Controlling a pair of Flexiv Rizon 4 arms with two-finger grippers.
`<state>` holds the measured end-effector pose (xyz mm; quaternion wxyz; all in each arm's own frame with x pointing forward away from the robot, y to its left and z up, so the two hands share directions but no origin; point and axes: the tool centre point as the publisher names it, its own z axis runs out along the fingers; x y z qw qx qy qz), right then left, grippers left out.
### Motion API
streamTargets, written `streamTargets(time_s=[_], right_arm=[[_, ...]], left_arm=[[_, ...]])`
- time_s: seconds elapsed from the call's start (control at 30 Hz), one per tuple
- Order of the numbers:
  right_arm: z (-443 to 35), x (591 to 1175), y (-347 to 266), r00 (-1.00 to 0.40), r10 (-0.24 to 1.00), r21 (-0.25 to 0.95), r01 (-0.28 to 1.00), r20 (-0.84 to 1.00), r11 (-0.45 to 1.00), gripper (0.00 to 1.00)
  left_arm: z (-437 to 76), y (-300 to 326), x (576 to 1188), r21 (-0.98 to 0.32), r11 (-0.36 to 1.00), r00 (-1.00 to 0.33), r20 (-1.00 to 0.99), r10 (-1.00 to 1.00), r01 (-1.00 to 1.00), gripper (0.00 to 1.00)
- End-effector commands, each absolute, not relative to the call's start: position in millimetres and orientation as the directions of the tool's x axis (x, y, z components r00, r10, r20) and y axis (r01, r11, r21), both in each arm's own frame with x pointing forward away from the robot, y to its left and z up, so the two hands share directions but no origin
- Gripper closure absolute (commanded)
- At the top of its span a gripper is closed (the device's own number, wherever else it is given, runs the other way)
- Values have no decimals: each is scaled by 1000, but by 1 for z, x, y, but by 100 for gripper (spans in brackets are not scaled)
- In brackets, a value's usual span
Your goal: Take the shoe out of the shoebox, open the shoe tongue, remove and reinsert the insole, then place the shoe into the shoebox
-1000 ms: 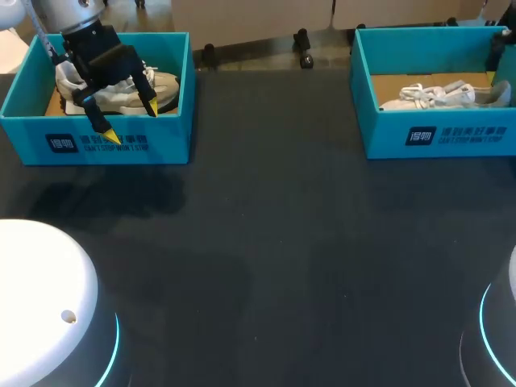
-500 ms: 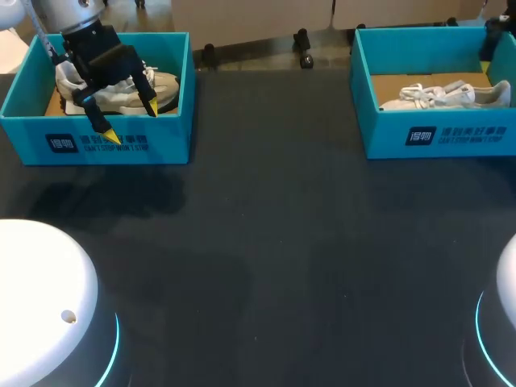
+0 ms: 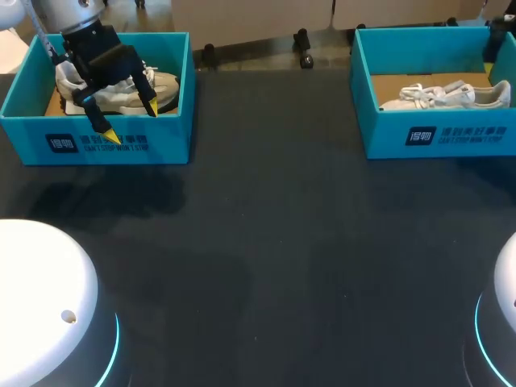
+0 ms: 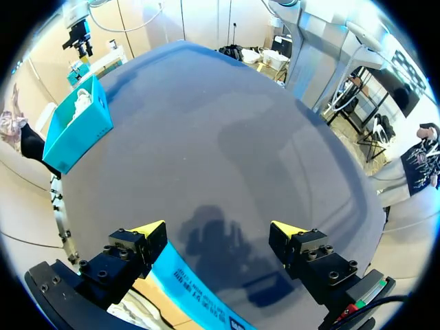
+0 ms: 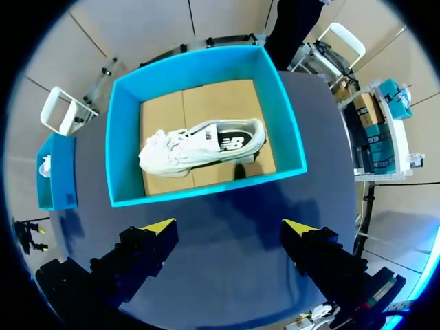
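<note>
Two teal shoeboxes stand at the table's far side. The left box (image 3: 161,129) holds a grey-white shoe (image 3: 165,87). My left gripper (image 3: 129,121) hangs open over that box's front wall (image 4: 199,289), holding nothing (image 4: 216,228). The right box (image 3: 451,137) holds a white shoe (image 3: 443,95) standing upright on the cardboard floor. My right gripper (image 5: 229,227) is open well above this box (image 5: 206,189), looking down on the white shoe (image 5: 199,148), with nothing between its fingers.
The dark table (image 3: 274,226) stretches between and in front of the boxes. My arms' white bases sit at the near left (image 3: 40,298) and near right (image 3: 500,322) corners. From the left wrist, the right box (image 4: 75,127) shows far across the table.
At the head view's right edge, my right arm has risen higher over the right box, almost out of that view. The left arm and both shoes have not moved.
</note>
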<state>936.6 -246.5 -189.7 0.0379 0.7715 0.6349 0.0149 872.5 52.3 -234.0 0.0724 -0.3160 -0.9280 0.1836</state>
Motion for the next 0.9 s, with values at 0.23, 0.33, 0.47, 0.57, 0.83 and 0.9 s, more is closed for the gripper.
streamTargets(time_s=[0.23,0.33,0.47,0.57,0.83,0.9], right_arm=[[-190,934,-246,195,981,87,977,-23,-192,0],[-190,934,-246,195,981,87,977,-23,-192,0],[-190,934,-246,195,981,87,977,-23,-192,0],[-190,934,-246,195,981,87,977,-23,-192,0],[-190,934,-246,195,981,87,977,-23,-192,0],[-190,934,-246,195,981,87,977,-23,-192,0]], left_arm=[[-214,66,896,-408,685,-758,-28,652,604,0],[-199,82,928,-424,618,-702,-64,709,662,0],[-187,100,960,-348,571,-628,-70,775,743,0],[-181,113,979,-298,510,-547,-54,835,807,0],[-181,152,1034,-259,290,-309,-36,950,921,0],[-183,167,1042,-204,167,-186,-80,979,965,0]])
